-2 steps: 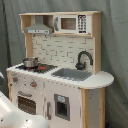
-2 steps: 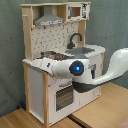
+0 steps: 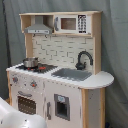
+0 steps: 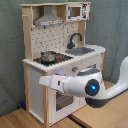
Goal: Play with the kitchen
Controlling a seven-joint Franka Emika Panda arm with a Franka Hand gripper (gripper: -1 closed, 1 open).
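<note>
Both exterior views: white-and-wood kitchen [image 3: 60, 80], doors closed.

A grey-green curtain [image 3: 114, 45] fills the background in both exterior views, hanging in soft vertical folds; in the second exterior view the curtain [image 4: 9, 55] reaches down to a light wooden surface [image 4: 15, 120] that spans the bottom of the picture. A dark seam [image 4: 76, 120] crosses that surface at an angle, so it may be two boards set edge to edge, though this is hard to make out.
</note>
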